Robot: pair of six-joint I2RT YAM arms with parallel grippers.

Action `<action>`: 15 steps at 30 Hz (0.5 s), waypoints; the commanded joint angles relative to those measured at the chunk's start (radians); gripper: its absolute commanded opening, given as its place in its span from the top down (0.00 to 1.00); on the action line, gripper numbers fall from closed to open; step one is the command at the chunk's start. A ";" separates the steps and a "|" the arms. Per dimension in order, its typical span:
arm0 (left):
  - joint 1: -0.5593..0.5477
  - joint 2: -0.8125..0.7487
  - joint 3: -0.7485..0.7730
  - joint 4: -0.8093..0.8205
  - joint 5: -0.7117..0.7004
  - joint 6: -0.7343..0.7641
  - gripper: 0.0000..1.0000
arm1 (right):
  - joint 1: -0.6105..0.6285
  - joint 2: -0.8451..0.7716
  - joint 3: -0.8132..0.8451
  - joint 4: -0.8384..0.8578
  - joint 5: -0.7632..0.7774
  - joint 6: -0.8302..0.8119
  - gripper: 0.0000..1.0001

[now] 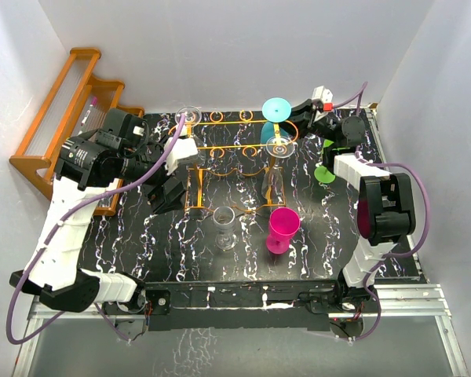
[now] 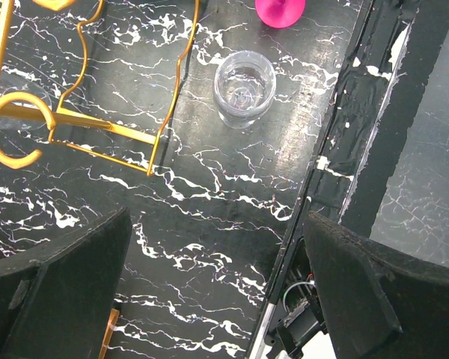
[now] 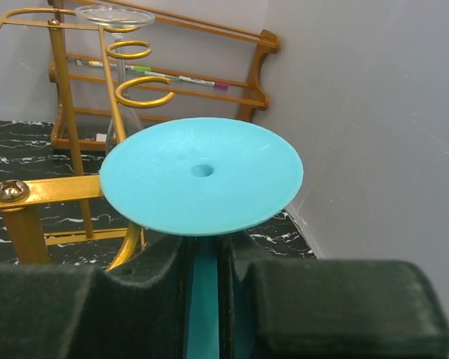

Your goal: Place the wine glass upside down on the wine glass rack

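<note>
At rack [image 1: 228,147] right end: wine glass [image 1: 277,107]; shelf [image 1: 55,126] left.

Setting: robot test booth, laboratory type. Evidence: plain white walls [image 1: 235,55] on three sides; black marbled table [image 1: 314,251]; aluminium rail [image 1: 420,301] at near edge.

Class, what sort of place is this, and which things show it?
Most likely a robot test bench in a lab, not a bar or kitchen. Two robot arms are bolted at the edge of a black marbled table, plain white walls box it in, and a wire glass rack stands on it.
</note>
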 commanded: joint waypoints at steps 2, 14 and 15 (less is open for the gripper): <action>0.008 -0.005 -0.012 -0.009 0.021 0.005 0.03 | 0.003 -0.046 -0.012 0.073 0.002 -0.002 0.80; 0.008 -0.021 -0.075 -0.014 0.063 -0.002 0.03 | -0.059 -0.046 -0.015 0.070 0.038 -0.020 0.13; 0.007 -0.020 -0.081 -0.014 0.066 -0.003 0.03 | -0.065 -0.045 -0.016 0.070 0.040 -0.020 0.03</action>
